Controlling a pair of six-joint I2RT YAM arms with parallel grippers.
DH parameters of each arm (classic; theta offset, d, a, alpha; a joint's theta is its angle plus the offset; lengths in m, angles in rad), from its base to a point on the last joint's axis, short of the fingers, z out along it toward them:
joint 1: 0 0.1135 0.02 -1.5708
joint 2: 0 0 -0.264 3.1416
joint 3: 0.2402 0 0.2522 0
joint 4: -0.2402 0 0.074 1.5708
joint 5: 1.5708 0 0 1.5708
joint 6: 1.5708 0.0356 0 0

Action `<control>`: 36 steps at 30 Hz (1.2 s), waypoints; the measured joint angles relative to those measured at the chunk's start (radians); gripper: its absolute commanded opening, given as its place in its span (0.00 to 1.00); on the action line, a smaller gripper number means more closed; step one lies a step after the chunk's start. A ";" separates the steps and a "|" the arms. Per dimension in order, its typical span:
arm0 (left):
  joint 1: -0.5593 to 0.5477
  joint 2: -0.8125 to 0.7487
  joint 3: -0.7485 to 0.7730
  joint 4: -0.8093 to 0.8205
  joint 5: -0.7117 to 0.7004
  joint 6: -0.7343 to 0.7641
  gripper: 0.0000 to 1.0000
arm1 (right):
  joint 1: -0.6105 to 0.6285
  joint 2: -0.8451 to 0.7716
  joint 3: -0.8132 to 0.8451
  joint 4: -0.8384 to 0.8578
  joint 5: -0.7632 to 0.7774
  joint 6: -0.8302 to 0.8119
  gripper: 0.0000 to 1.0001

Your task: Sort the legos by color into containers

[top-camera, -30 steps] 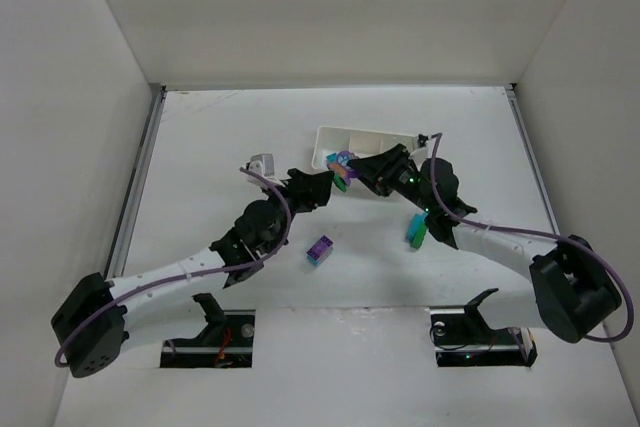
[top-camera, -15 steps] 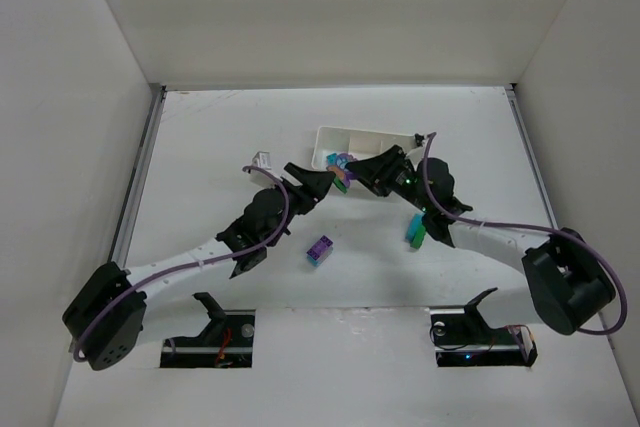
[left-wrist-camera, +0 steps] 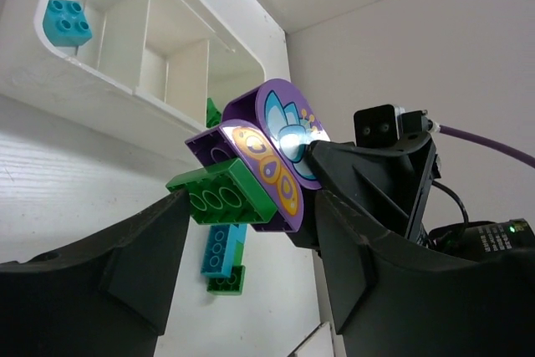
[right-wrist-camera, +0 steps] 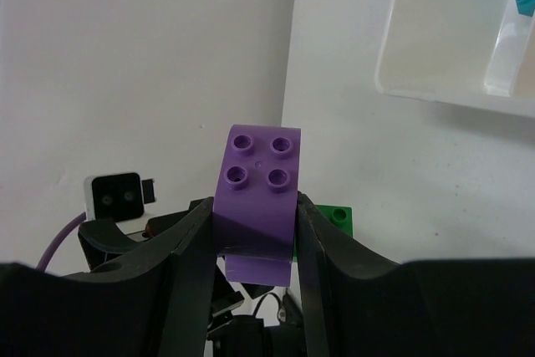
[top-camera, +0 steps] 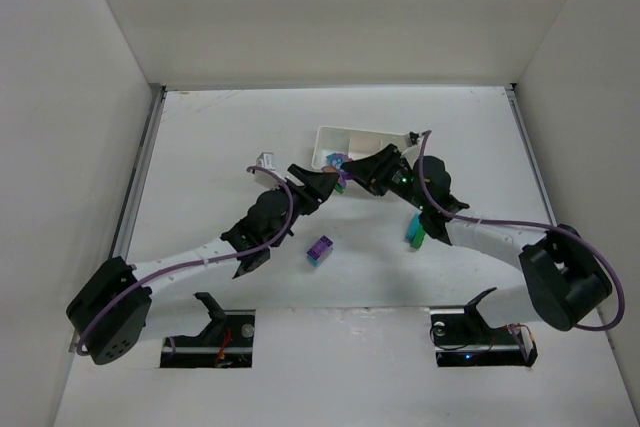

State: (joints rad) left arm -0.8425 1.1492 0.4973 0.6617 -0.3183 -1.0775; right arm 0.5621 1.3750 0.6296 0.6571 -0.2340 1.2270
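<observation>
My right gripper [top-camera: 352, 171] [right-wrist-camera: 255, 211] is shut on a purple lego [right-wrist-camera: 259, 180] and holds it in the air just in front of the white tray [top-camera: 365, 139]. A green lego [left-wrist-camera: 219, 194] is stuck to the purple one [left-wrist-camera: 276, 144], which has a butterfly print. My left gripper [top-camera: 324, 183] [left-wrist-camera: 251, 219] is open, and the green lego's end sits between its fingertips. A teal lego [left-wrist-camera: 67, 21] lies in an end compartment of the tray. A teal and green stack [top-camera: 415, 230] [left-wrist-camera: 224, 252] and a purple and teal stack [top-camera: 320, 249] lie on the table.
The tray [left-wrist-camera: 125, 64] [right-wrist-camera: 451, 31] lies on the table just behind both grippers, with one compartment showing nothing in it. The white side walls stand left, right and behind. The right arm passes just behind the teal and green stack.
My left gripper has moved down and to the right, closing in on the held stack. My right gripper has stayed almost still with the purple lego.
</observation>
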 measured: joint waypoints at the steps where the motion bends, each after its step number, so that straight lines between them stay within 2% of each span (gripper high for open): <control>1: -0.002 0.000 0.000 0.004 -0.003 0.004 0.60 | 0.000 0.000 0.003 -0.001 -0.004 0.001 0.29; 14: 0.047 0.006 -0.032 0.175 -0.010 0.021 0.59 | -0.042 -0.034 -0.010 0.024 -0.090 0.037 0.29; 28: 0.058 0.065 -0.032 0.297 0.031 -0.002 0.57 | -0.070 -0.007 -0.043 0.228 -0.177 0.197 0.28; 32: 0.060 0.067 -0.032 0.325 0.035 -0.005 0.54 | -0.070 0.034 -0.050 0.276 -0.187 0.237 0.28; 36: 0.061 0.070 -0.032 0.340 0.035 -0.005 0.44 | -0.070 0.051 -0.055 0.305 -0.190 0.265 0.28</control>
State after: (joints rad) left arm -0.7818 1.2194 0.4648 1.0019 -0.2836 -1.0821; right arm 0.4919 1.4261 0.5751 0.9623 -0.4244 1.4921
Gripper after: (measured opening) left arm 0.479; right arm 0.440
